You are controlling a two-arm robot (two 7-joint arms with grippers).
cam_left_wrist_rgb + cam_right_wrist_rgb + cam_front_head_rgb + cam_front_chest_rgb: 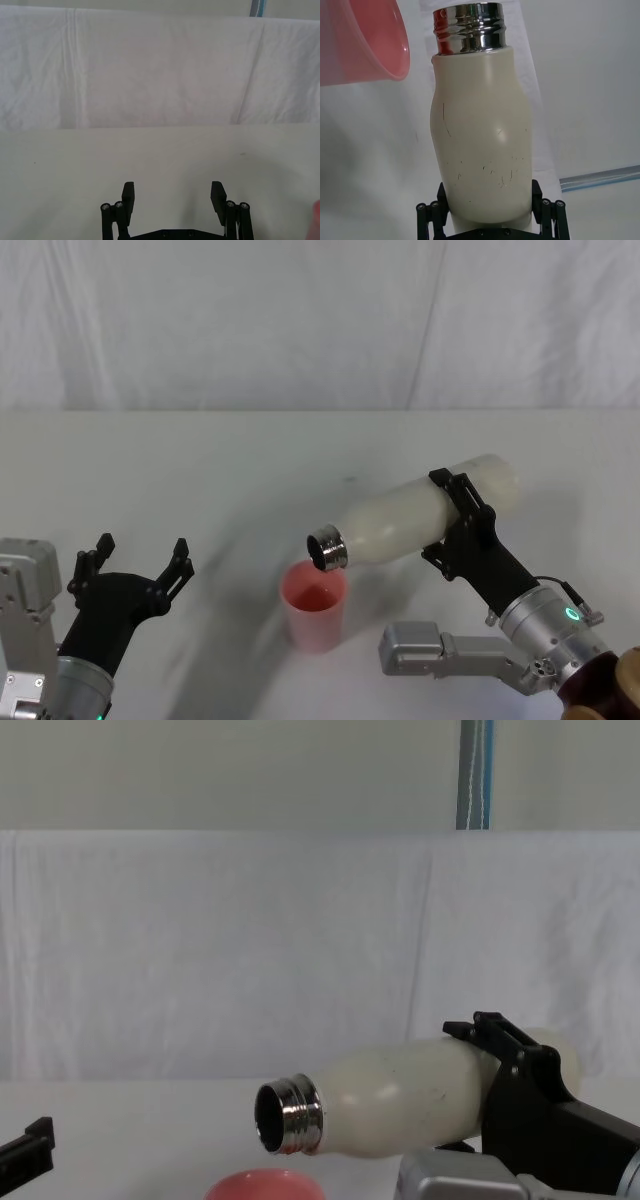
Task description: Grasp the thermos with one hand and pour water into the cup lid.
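My right gripper [458, 520] is shut on the cream-white thermos [420, 517], holding it tipped almost level above the table. Its steel neck [327, 548] points left and slightly down, just over the rim of the pink cup lid [314, 605], which stands upright on the table. In the right wrist view the thermos [482, 145] runs out from between the fingers [431, 215], with the cup lid [362, 42] beside its neck. The chest view shows the thermos mouth [285, 1117] right above the cup lid's rim [260, 1186]. My left gripper [140, 562] rests open at the near left, holding nothing.
A white cloth hangs as a backdrop [320, 320] behind the table. In the chest view a blue-grey vertical strip [475, 775] stands above the backdrop right of centre.
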